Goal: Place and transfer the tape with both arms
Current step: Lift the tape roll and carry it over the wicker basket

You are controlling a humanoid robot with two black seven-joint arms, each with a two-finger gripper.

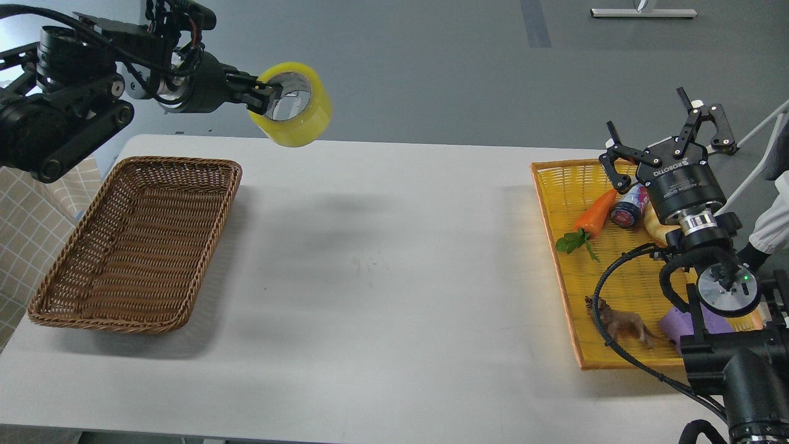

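The tape (296,114), a yellowish translucent roll with a grey-white core, hangs in the air above the table's far edge, right of the brown basket. My left gripper (264,98) is shut on the roll's left wall, one finger inside the core. My right gripper (669,132) is open and empty, fingers spread and pointing up, above the far end of the yellow tray (558,185).
An empty brown wicker basket (74,302) lies at the table's left. The yellow tray holds a toy carrot (595,213), a small jar (627,208), a toy animal (622,324) and a purple thing (672,320). A person's white sleeve (770,225) shows at right.
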